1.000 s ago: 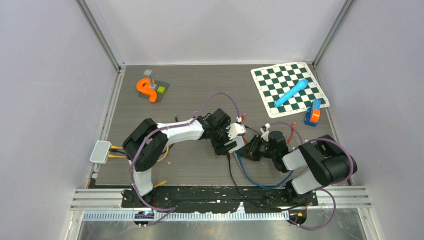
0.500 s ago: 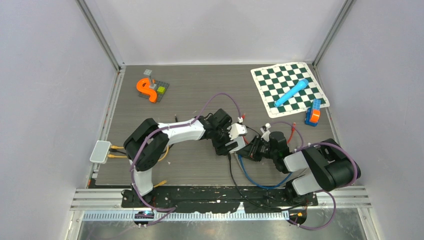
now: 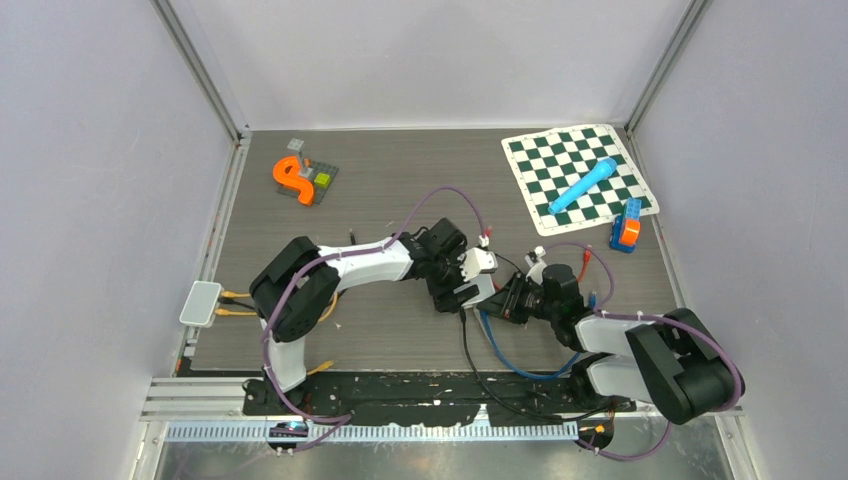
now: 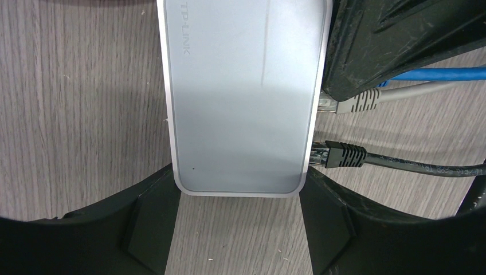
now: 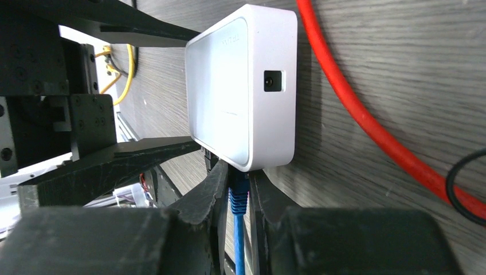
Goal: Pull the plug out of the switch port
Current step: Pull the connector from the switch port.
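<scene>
The white switch (image 4: 240, 97) lies flat on the table, and my left gripper (image 4: 239, 201) is shut on its near end, one finger on each side. A blue plug (image 5: 238, 193) sits in a port on the switch's side, and my right gripper (image 5: 238, 179) is shut on it right at the switch's edge (image 5: 269, 86). The blue cable (image 4: 438, 73) trails away under the right fingers. A grey plug (image 4: 358, 103) and a black plug (image 4: 344, 154) also sit in ports beside it. From above, both grippers meet at the switch (image 3: 478, 262) mid-table.
A red cable (image 5: 355, 109) and a black one lie beside the switch. A checkered mat (image 3: 540, 165) with a blue cylinder (image 3: 583, 184) is at the back right, an orange-blue block (image 3: 627, 225) beside it. An orange toy (image 3: 292, 178) sits back left. A second white box (image 3: 200, 302) lies at the left edge.
The right arm's elbow has swung down and to the right, while its gripper stays shut on the blue plug. The switch and left gripper have barely shifted.
</scene>
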### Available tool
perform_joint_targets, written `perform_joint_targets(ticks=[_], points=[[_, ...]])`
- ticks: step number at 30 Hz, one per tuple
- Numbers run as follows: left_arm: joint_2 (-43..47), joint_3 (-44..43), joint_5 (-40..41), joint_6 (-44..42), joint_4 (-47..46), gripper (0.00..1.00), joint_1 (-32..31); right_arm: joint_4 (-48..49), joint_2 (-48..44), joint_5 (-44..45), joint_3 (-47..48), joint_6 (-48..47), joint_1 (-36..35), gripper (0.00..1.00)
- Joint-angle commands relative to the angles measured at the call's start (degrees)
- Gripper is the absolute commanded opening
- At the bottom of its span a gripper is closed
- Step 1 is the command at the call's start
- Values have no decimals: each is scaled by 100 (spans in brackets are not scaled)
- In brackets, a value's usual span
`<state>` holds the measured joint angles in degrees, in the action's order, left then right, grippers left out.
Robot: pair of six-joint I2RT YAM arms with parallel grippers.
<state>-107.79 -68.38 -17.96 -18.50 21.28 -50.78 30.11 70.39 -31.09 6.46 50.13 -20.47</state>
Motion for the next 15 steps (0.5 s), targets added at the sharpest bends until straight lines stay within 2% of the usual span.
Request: perform_joint_targets(ticks=[1, 4, 6, 9, 13, 15], points=[[-133, -99, 116, 9, 236, 47, 49, -1065, -212, 211, 313, -587, 8, 5], [-145, -139, 162, 31, 263, 46, 51, -1717, -202, 447, 424, -811, 8, 5], [-163, -156, 177, 25, 288, 46, 51, -1489, -217, 276, 329, -761, 4, 5], [-159, -154, 180, 13, 289, 46, 58, -514, -292, -129, -79, -242, 8, 5], [-178, -157, 219, 37, 289, 46, 60, -540, -380, -204, -108, -192, 8, 5], [-189, -188, 221, 44, 326, 46, 60, -261, -331, -420, -148, -27, 12, 5]])
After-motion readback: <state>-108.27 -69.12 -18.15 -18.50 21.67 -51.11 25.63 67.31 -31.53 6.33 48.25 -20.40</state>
